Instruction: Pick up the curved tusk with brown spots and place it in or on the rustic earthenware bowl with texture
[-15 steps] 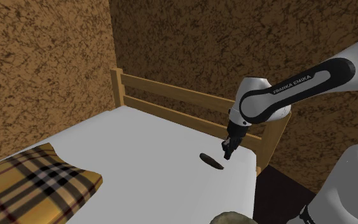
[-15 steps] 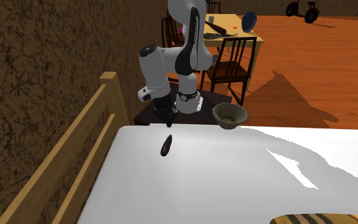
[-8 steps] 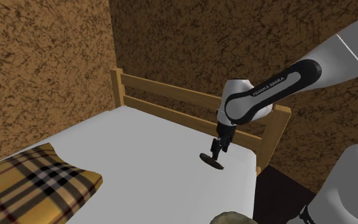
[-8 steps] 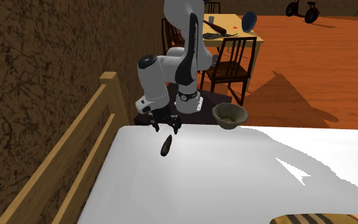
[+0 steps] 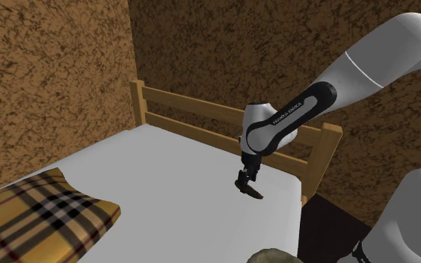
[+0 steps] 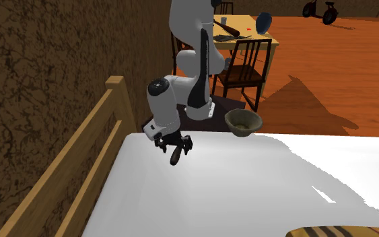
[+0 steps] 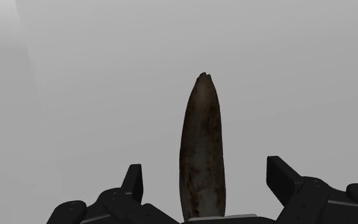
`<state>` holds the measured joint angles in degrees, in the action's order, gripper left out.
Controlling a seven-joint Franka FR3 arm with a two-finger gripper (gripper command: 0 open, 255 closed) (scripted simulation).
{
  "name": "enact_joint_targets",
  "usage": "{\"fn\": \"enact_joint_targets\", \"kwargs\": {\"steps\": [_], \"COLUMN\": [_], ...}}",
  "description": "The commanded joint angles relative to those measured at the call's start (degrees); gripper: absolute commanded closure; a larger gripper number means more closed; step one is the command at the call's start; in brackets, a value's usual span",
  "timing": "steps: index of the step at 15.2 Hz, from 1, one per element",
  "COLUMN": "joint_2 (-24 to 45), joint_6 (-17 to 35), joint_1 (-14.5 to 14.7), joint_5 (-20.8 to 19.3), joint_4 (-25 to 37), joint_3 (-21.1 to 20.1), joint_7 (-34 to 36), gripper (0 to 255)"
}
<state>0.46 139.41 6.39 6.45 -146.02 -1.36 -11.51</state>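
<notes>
Black two-finger gripper (image 5: 246, 181) lowered over dark, brown-mottled curved tusk (image 5: 253, 193).
Against half a second earlier, the gripper is found lower, straddling the tusk on the white bed surface (image 5: 164, 172), right of centre in the shoulder view. The jaws are spread wide; the tusk lies untouched between them. A rough brown bowl (image 6: 243, 122) is seen near the bed's far edge.

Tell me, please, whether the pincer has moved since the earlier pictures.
Yes. In the shoulder view the pincer has shifted toward that view's left, away from the wooden corner post, and now straddles the dark tusk, fingers open.
</notes>
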Motion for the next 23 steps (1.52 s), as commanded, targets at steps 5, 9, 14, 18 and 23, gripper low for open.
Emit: {"fn": "enact_joint_targets", "kwargs": {"steps": [5,9,14,18,23], "joint_2": [2.2,2.2,2.2,2.2,-0.1], "joint_6": [3.0,3.0,3.0,3.0,0.5], "joint_1": [0.1,0.1,0.1,0.1,0.1], "joint_5": [0.3,0.3,0.3,0.3,0.0], "joint_4": [-0.8,-0.8,-0.8,-0.8,-0.6], "joint_3": [-0.1,-0.1,-0.1,-0.1,-0.1], "joint_7": [-0.3,-0.3,-0.3,-0.3,0.1], "gripper": [0,0,255,255,255]}}
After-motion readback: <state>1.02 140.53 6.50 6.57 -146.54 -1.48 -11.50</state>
